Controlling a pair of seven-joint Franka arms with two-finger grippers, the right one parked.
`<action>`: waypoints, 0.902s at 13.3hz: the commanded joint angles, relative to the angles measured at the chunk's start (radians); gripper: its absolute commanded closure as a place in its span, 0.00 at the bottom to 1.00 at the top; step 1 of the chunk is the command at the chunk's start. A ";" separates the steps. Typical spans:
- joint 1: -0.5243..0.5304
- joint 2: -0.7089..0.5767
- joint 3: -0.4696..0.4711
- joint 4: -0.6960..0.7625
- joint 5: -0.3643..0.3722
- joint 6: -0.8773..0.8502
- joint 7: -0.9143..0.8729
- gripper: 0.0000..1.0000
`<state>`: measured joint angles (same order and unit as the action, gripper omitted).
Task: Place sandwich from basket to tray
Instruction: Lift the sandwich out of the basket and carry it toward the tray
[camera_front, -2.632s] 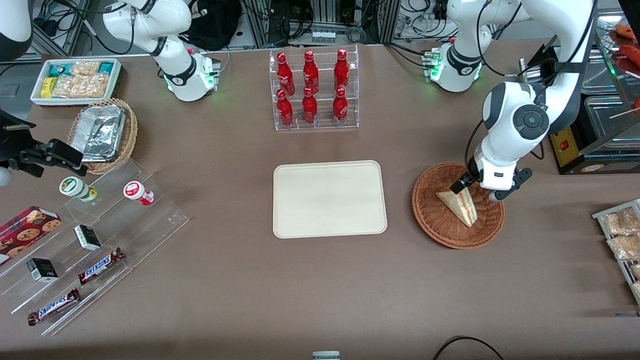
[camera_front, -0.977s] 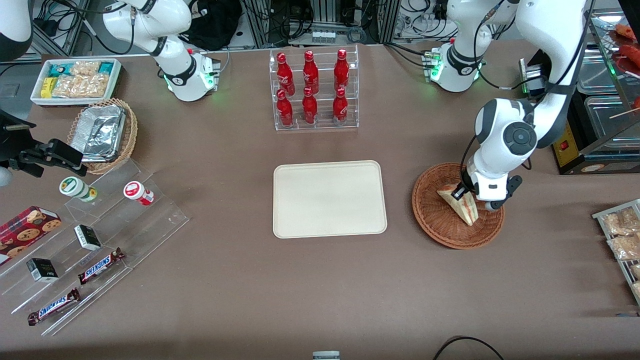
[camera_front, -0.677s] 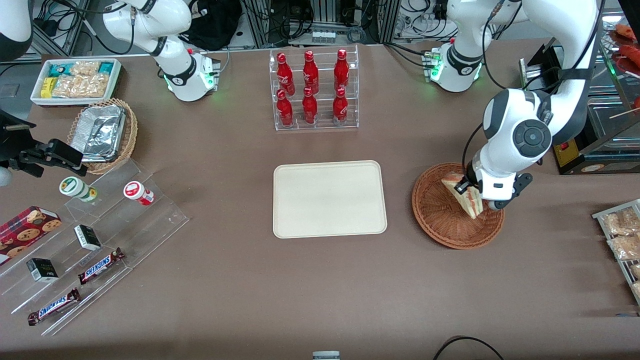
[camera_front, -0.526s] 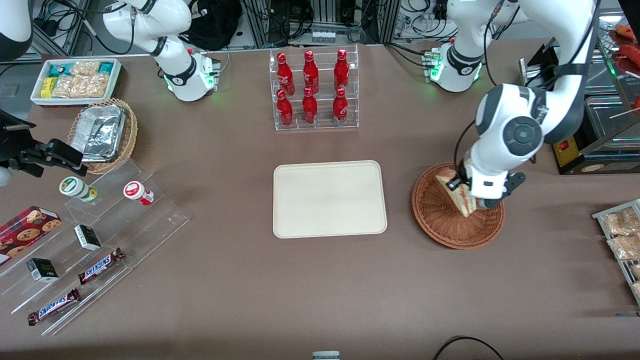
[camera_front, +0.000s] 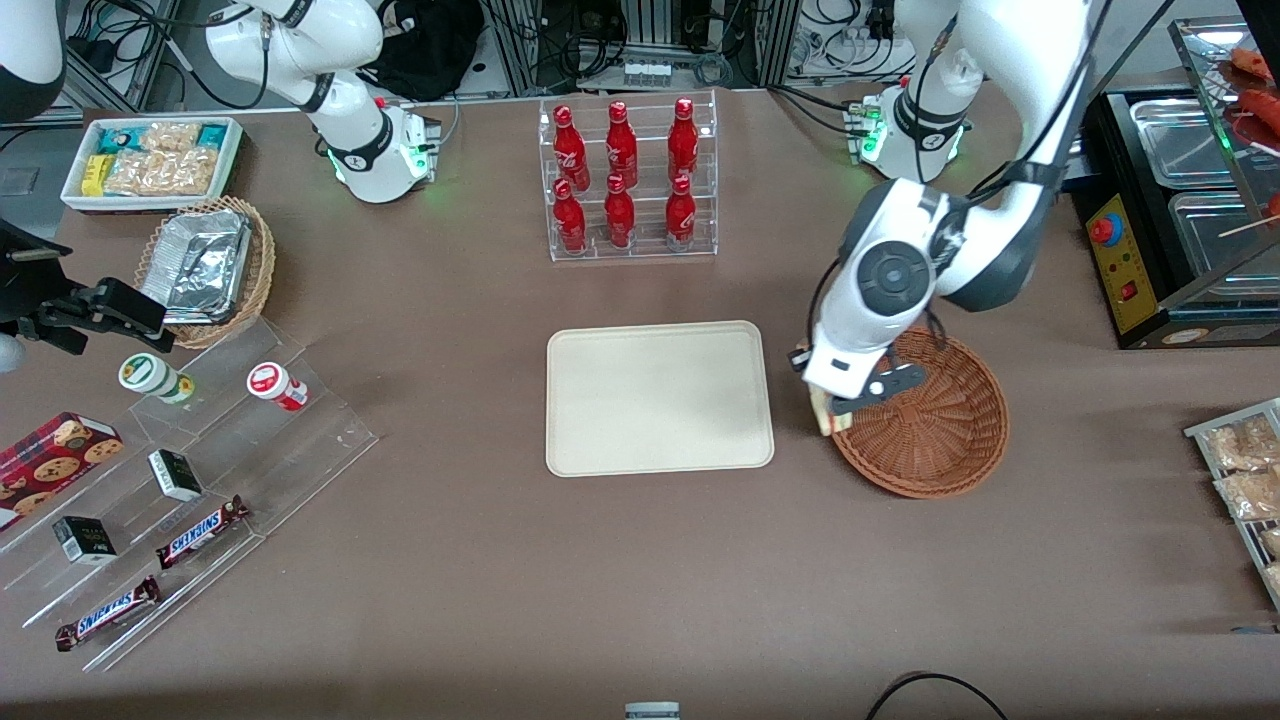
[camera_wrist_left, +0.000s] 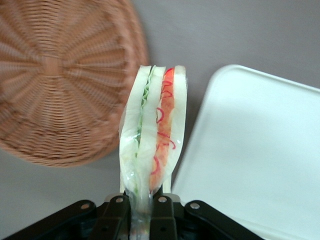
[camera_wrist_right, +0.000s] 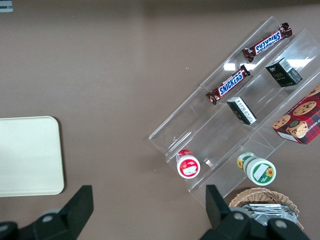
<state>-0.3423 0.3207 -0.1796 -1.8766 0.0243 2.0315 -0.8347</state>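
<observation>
- Nearest the front camera, bare brown table (camera_front: 620, 580), nothing on it that matters for this carry.
- Next up, the tray (camera_front: 650, 440), our landmark: flat, cream, nothing on it, its near rim toward the camera.
- Just beside the tray, on the working arm's side, the gripper (camera_front: 835, 405) hangs over the strip of table between tray and basket (camera_front: 950, 440).
- Its 2 fingers (camera_wrist_left: 162, 212) are pinched on the sandwich (camera_wrist_left: 155, 150) at the base of the wedge, bread faces pressed, filling edge pointing away from the wrist.
- In the front view the sandwich (camera_front: 825, 415) peeks out under the wrist, close to the tray's edge and overlapping the basket's rim; the basket looks empty.
- My call: this is the carry leg, less than halfway done. To finish well, travel sideways until the wedge sits over the tray's middle, not its rim.
- Then lower until the wedge meets the tray before letting go; the wrapped bread looks soft and may topple if dropped.
- Farther from the camera than the tray, the bottle rack (camera_front: 628, 180) stands well apart, no obstacle.
</observation>
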 joint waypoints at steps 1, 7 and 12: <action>-0.075 0.141 0.009 0.173 0.000 -0.023 -0.006 0.94; -0.216 0.308 0.009 0.379 0.002 -0.017 -0.168 0.96; -0.291 0.374 0.009 0.439 0.003 0.032 -0.256 0.96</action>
<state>-0.6019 0.6581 -0.1805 -1.4855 0.0228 2.0462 -1.0396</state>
